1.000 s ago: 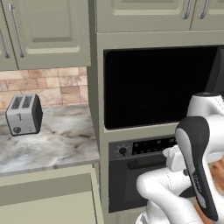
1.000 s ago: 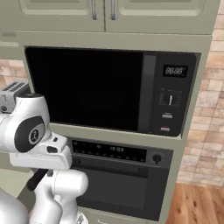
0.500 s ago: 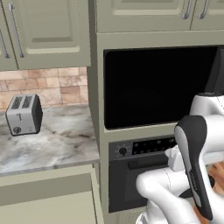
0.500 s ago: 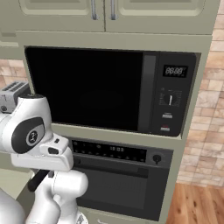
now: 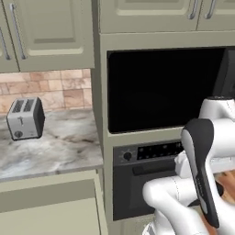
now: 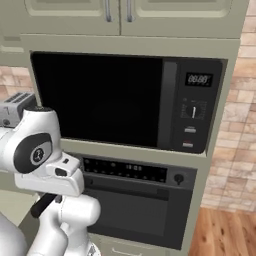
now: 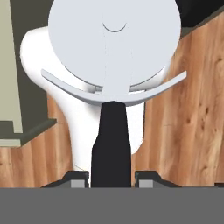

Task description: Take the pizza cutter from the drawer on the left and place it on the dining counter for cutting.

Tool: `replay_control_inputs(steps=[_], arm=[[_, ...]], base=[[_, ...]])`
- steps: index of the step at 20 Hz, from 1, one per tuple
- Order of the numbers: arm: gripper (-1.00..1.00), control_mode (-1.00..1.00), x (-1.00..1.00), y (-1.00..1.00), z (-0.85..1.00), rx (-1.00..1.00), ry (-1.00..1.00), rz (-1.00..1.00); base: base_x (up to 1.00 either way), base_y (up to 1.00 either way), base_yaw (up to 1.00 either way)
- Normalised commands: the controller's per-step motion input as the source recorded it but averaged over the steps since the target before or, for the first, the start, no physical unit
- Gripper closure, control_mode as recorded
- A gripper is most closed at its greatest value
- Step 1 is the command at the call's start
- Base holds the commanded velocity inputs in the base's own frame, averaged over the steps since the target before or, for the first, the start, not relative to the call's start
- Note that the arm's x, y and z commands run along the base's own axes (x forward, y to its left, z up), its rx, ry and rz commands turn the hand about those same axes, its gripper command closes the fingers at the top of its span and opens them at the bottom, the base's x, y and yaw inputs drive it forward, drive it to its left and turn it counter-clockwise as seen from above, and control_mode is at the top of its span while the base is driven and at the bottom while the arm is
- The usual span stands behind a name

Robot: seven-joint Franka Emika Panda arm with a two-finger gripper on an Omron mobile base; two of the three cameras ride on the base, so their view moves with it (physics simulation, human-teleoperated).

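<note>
The end effector [image 7: 112,177] was clamped on the pizza cutter [image 7: 113,83], its two dark fingertips [image 7: 79,178] pressed against either side of the black handle near its lower end. In the hand view the cutter stood straight up from the grip: the handle tapered upward into a curved pale guard, and above that sat the round silver wheel, large and close to the camera. Behind the cutter lay a wooden floor [image 7: 192,109], with the edge of an olive-beige cabinet base [image 7: 13,87] at the left.

In the left base view the white arm [image 5: 202,179] was folded low at the lower right, in front of a dark built-in oven [image 5: 147,183]. Above the oven was a black microwave [image 5: 160,87]. To the left stood a silver toaster [image 5: 25,118] on a marble countertop [image 5: 59,147] backed by brick tiles, with panelled cabinet doors [image 5: 50,32] above it.

In the right base view the arm's shoulder [image 6: 35,150] rose at the lower left, before the lower left corner of the microwave's door and the left end of the oven's dial row [image 6: 130,172].
</note>
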Motion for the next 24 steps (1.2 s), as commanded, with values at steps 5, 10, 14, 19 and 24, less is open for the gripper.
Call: replay_control_inputs(steps=[5, 10, 14, 19, 24], arm=[[1.00, 1.00, 0.00, 0.00, 0.00, 0.00, 0.00, 0.00], [1.00, 1.00, 0.00, 0.00, 0.00, 0.00, 0.00, 0.00], [1.00, 1.00, 0.00, 0.00, 0.00, 0.00, 0.00, 0.00], [1.00, 1.00, 0.00, 0.00, 0.00, 0.00, 0.00, 0.00], [1.00, 1.00, 0.00, 0.00, 0.00, 0.00, 0.00, 0.00]], base=[[-0.97, -0.74, -0.20], [-0.87, -0.75, -0.41], [-0.40, -0.70, -0.21], [0.06, -0.33, 0.22], [0.10, -0.15, 0.97]])
